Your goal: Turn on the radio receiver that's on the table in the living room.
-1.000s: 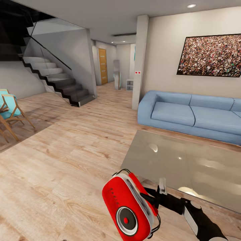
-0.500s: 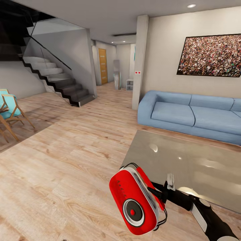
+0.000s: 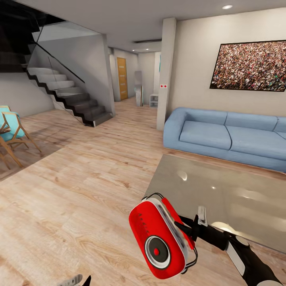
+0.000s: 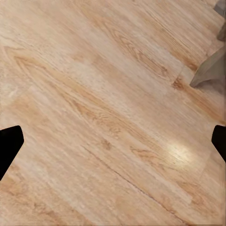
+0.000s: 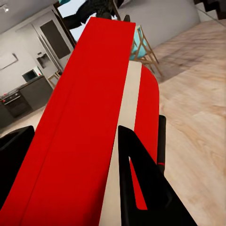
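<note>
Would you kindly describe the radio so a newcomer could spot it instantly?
Find the blue sofa, then the glossy grey table before it. By the table's near corner, the right gripper holds up the radio: bright red, with a white stripe and round dark dial.

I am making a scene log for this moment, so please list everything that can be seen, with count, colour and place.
radio receiver: 1, red with white stripes, held in the air over the floor beside the table
table: 1, glossy grey, before the sofa
sofa: 1, light blue, against the wall
picture: 1, multicoloured, above the sofa
staircase: 1, dark, far left
chairs: 2, wood and turquoise, left edge
door: 1, orange-brown, hallway
floor: light wood
right gripper: shut on the radio
left gripper: open, above the floor
</note>
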Controlling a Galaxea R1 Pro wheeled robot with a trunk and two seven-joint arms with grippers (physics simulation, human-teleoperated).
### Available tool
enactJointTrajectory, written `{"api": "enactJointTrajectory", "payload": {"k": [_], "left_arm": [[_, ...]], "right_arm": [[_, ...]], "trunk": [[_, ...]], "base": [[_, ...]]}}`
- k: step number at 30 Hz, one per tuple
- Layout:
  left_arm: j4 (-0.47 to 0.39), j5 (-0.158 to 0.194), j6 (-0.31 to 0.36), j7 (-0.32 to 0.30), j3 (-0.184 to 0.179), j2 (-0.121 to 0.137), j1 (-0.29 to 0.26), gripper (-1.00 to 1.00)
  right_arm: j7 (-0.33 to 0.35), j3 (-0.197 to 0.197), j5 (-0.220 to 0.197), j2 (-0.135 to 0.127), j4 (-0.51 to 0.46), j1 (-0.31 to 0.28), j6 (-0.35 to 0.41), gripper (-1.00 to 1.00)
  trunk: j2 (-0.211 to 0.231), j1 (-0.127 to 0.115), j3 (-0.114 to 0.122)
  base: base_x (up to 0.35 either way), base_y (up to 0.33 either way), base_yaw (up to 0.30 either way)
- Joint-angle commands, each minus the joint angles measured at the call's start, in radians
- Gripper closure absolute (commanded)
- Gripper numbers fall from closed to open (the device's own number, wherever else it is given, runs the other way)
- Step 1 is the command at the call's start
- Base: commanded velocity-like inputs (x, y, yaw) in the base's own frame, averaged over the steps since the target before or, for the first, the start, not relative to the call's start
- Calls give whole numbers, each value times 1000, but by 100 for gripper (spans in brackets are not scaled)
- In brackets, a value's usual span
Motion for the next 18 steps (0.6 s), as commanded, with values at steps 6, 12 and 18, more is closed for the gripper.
{"api": "enactJointTrajectory", "payload": {"k": [6, 12, 18], "left_arm": [[-4, -5, 4, -5, 5, 4, 0, -100], [-7, -2, 9, -13, -3, 4, 0, -100], [-125, -16, 138, -25, -76, 3, 0, -100]], "right_arm": [[97, -5, -31, -4, 0, 0, 77, 100], [88, -4, -38, -2, 1, 0, 87, 100], [45, -5, -38, -1, 1, 0, 83, 100]], "trunk": [[0, 0, 0], [0, 0, 0], [0, 0, 0]], "base": [[0, 0, 0], [0, 0, 0], [0, 0, 0]]}}
